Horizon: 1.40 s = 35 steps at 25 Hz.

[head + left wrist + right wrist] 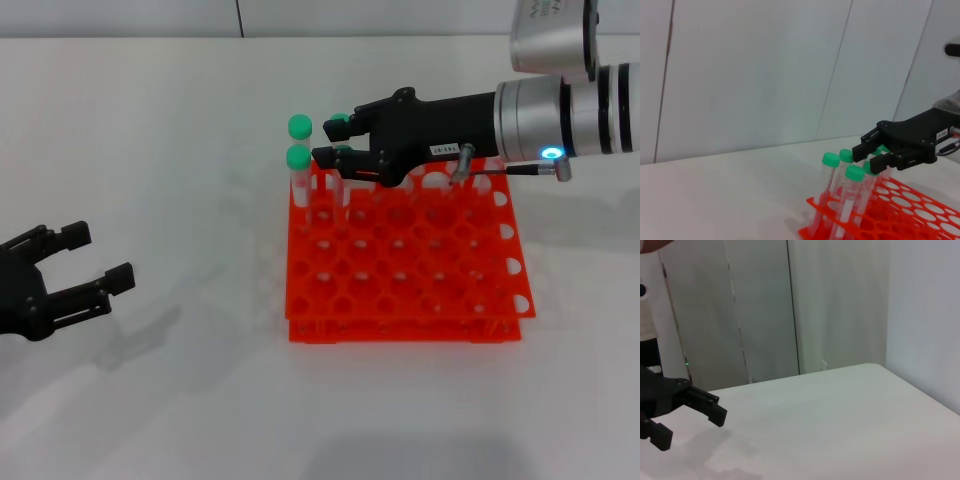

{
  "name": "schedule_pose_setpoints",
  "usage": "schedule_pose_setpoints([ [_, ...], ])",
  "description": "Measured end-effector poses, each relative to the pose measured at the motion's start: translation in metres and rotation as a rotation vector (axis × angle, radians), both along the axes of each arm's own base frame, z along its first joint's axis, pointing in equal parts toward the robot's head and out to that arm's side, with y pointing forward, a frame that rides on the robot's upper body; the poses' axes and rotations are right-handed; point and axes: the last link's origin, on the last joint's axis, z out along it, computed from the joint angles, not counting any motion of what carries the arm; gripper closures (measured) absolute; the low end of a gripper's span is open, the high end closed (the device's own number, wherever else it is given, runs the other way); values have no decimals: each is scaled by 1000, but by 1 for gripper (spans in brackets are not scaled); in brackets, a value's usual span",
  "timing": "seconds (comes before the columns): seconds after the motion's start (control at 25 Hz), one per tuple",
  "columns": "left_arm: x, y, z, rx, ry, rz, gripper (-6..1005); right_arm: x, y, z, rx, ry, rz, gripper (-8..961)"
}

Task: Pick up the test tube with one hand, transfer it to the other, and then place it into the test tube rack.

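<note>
My right pincer [335,140], reaching in from the upper right of the head view, is clenched on the test tube [342,152] at its green cap, holding it upright over the back-left corner of the test tube rack [420,290], which sits at the centre of the frame on the white surface [180,400]. My left pincer [95,265] lies released and empty at the lower left, well apart from the rack. I judge the tube to be partly seated in a hole, though its lower end is hidden by the rack. Risk: two other green-capped tubes [298,157] stand just beside my fingertips in the left-hand holes; the left wrist view shows further caps crowded close under the pincer, so widening the jaws or withdrawing sideways could knock a neighbour or tilt the light rack. A second risk is release before the tube's tip has entered its hole, which would let it topple onto the grid. The front of the rack is unoccupied and unobstructed.
</note>
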Motion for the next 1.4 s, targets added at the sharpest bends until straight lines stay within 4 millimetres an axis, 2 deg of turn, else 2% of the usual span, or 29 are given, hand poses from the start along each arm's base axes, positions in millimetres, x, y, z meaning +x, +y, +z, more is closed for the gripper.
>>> schedule_pose_setpoints([
  [0.36, -1, -1, 1, 4, 2, 5, 128, -6, -1, 4, -15, 21, 17, 593],
  [0.48, -4, -4, 7, 25, -1, 14, 128, -13, -4, 12, -28, 46, 44, 584],
  [0.6, -5, -5, 10, 33, 0, 7, 128, -10, -12, 26, -7, 65, 76, 575],
  [1.0, 1, 4, 10, 33, 0, -24, 127, 58, -45, 67, 61, 149, -29, 545],
  [1.24, 6, 14, 9, 34, 7, -60, 127, 100, -74, 76, 111, 178, -58, 381],
  [1.4, 9, 19, 8, 19, 20, -84, 127, 118, -85, 73, 121, 191, -97, 252],
])
